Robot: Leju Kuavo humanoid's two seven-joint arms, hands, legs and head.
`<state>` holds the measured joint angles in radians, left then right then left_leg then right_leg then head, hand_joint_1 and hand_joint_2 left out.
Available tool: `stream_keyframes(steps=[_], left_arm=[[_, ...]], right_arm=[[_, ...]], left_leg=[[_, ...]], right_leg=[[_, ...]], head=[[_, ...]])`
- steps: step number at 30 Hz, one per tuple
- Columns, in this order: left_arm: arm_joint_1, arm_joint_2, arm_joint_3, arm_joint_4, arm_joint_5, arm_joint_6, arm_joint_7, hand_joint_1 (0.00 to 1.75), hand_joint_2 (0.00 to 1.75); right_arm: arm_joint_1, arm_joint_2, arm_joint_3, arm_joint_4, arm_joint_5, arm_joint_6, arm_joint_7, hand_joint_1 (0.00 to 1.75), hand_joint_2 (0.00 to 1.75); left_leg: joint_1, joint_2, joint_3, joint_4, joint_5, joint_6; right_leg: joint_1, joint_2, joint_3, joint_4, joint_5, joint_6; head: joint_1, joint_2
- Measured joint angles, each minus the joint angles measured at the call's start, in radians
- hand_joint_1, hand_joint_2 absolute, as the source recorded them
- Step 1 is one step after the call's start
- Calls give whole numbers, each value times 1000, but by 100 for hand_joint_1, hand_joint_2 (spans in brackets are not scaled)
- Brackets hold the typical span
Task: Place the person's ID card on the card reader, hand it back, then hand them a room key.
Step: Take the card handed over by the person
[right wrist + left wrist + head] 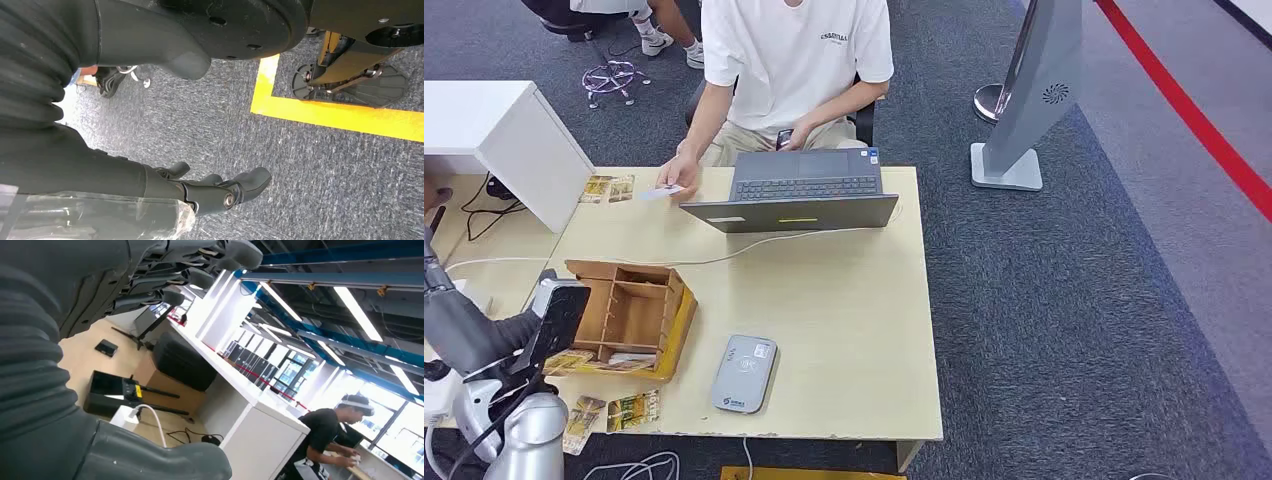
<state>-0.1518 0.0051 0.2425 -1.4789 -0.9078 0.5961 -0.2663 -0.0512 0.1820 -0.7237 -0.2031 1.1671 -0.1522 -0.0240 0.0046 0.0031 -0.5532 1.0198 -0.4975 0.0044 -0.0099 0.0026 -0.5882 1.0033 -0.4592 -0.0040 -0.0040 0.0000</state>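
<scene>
A person in a white T-shirt (789,50) sits behind the table and holds a small white ID card (664,190) just over its far edge, left of the laptop. The grey card reader (744,373) lies flat near the front edge. A wooden organiser box (629,315) to its left holds cards in its front slot (629,357). My left hand (554,320) is raised at the table's left end beside the box; in its wrist view the left hand (35,370) holds nothing and its fingers are apart. My right hand (115,170) hangs over the carpet, holding nothing.
An open grey laptop (799,190) stands at the far side, and its white cable (724,258) runs across the table. Printed leaflets lie at the far left (609,187) and at the front left (634,408). A white cabinet (494,135) adjoins the table's left end.
</scene>
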Motion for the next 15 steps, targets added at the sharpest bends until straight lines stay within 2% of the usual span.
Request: stream_keyframes(steps=[2, 15], left_arm=[[-19, 9, -9, 22, -20, -5, 14, 0, 175], [-261, 107, -129, 289, -278, -63, 191, 0, 175]], right_arm=[[0, 0, 0, 0, 2, 1, 1, 0, 175], [-2, 0, 0, 1, 25, 10, 14, 0, 175]], left_leg=[[0, 0, 0, 0, 0, 0], [0, 0, 0, 0, 1, 0]], right_leg=[[0, 0, 0, 0, 0, 0], [0, 1, 0, 0, 1, -1]], head=[[0, 0], [0, 0]])
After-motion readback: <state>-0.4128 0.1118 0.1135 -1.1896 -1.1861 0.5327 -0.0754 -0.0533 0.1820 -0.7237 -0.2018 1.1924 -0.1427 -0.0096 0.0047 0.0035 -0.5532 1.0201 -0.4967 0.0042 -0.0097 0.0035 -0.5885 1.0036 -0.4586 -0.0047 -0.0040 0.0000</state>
